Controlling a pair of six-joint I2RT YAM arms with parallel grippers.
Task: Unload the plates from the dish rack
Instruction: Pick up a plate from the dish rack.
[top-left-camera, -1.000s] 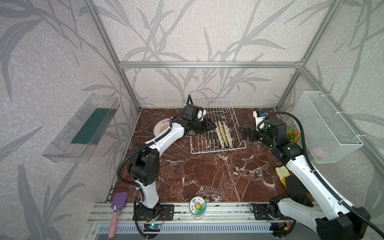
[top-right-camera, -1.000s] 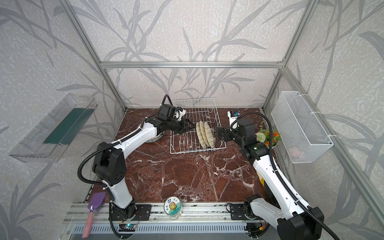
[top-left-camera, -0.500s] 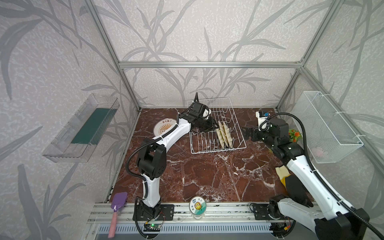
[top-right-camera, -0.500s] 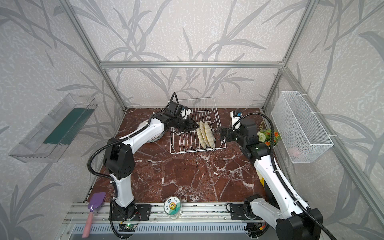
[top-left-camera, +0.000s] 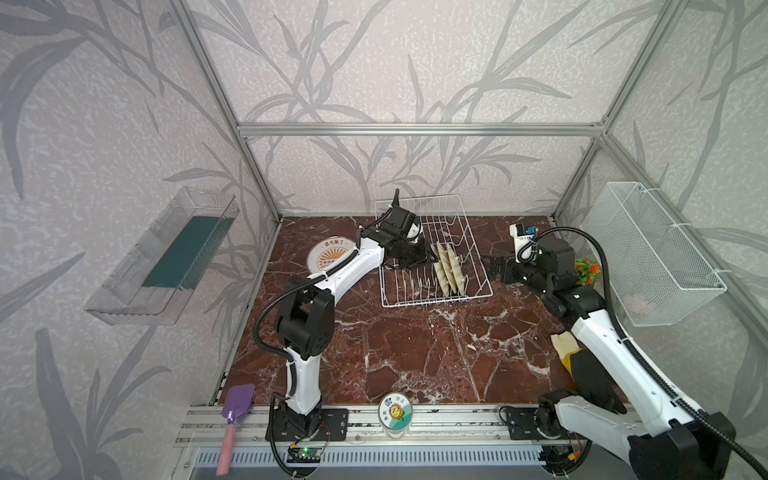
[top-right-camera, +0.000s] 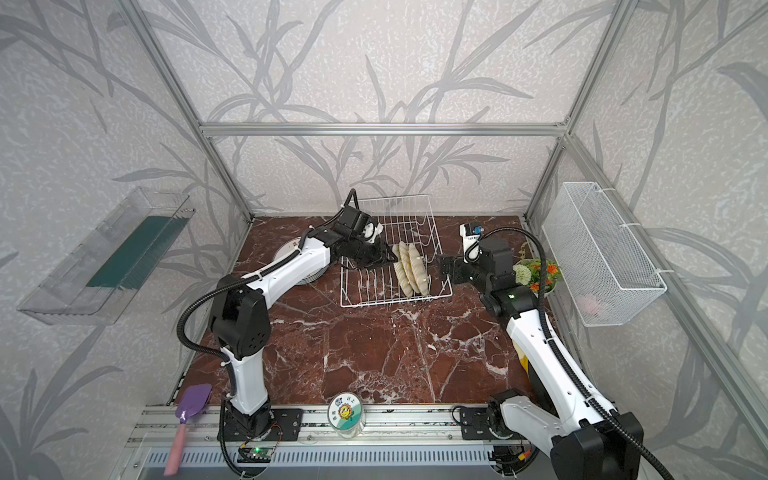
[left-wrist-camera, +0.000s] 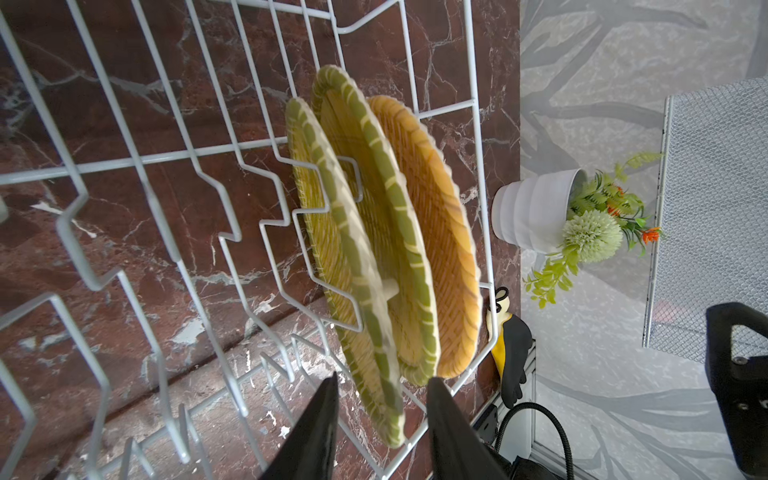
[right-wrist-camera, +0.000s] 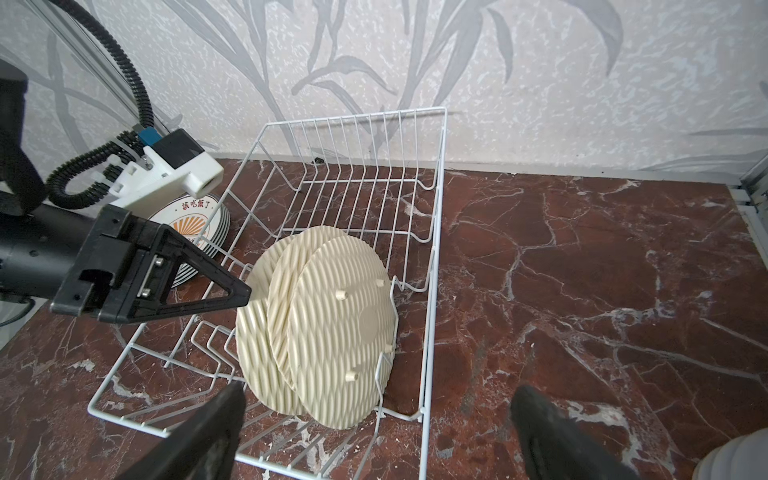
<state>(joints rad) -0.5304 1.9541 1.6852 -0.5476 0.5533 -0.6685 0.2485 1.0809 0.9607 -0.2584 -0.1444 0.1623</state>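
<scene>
The white wire dish rack (top-left-camera: 415, 305) (top-right-camera: 451, 286) stands at the back of the marble table. Three woven wicker plates (top-left-camera: 449, 270) (top-right-camera: 411, 270) (right-wrist-camera: 336, 332) stand on edge at its right end. My left gripper (top-left-camera: 432, 259) (left-wrist-camera: 382, 395) reaches into the rack, open, its jaws either side of the nearest wicker plate's rim (left-wrist-camera: 374, 374) with a gap showing. A stack of white sunburst plates (top-left-camera: 328, 253) (right-wrist-camera: 195, 212) lies flat left of the rack. My right gripper (top-left-camera: 494, 268) (right-wrist-camera: 378, 392) hovers wide open just outside the rack's right side, holding nothing.
A white pot of artificial flowers (top-left-camera: 586, 270) (left-wrist-camera: 536, 216) stands behind my right arm. A white mesh basket (top-left-camera: 652, 257) hangs on the right wall, a clear bin (top-left-camera: 166, 257) on the left. A yellow-black glove (top-left-camera: 569, 357), a jar (top-left-camera: 395, 413) and a purple spatula (top-left-camera: 237, 411) lie near the front.
My left gripper has moved slightly right, closer to the wicker plates. The right arm has barely moved.
</scene>
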